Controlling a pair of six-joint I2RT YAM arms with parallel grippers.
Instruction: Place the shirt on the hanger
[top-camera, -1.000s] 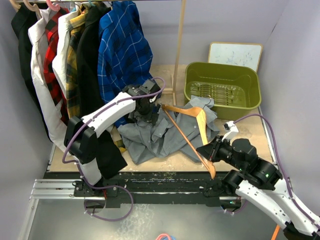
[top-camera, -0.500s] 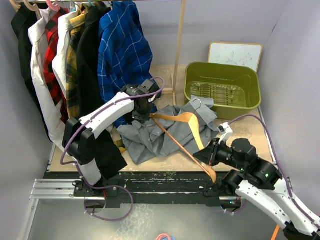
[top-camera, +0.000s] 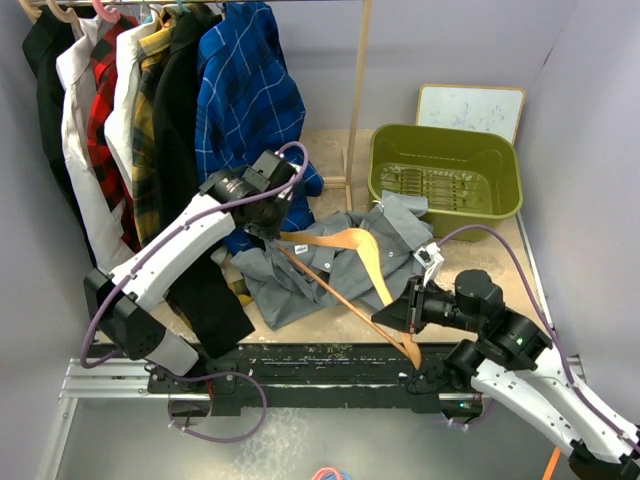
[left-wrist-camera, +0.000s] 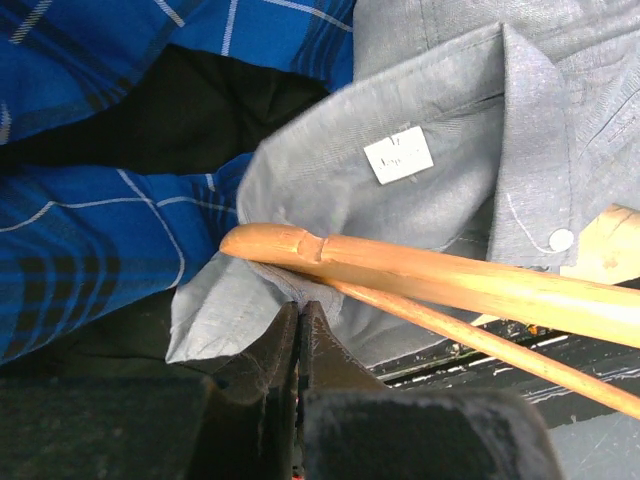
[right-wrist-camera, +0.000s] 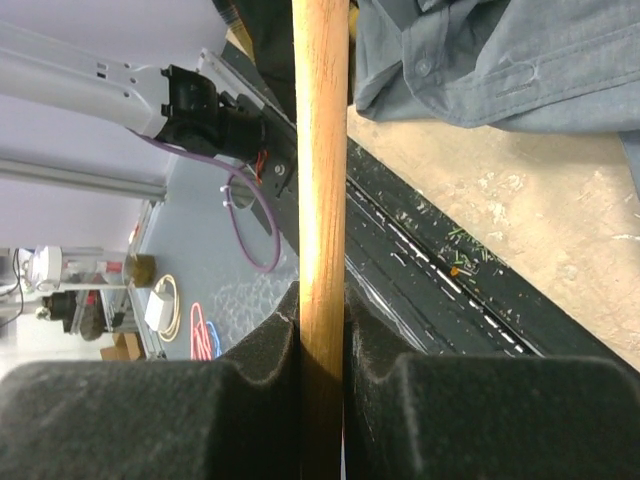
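Top external: fixed, high, behind the arm bases, looks down and forward over the whole desk, far enough to take in both arms and the back wall.

Left wrist: very close, looks out past its own left claw at the bottom edge, onto the shirt collar, one hanger end and the blue check shirt.

Right wrist: very close, looks along the right claw up the hanger bar, back over the desk's near edge to the floor.

Shared: hanger and shirt show in all three views; the near edge shows in top external and right wrist.
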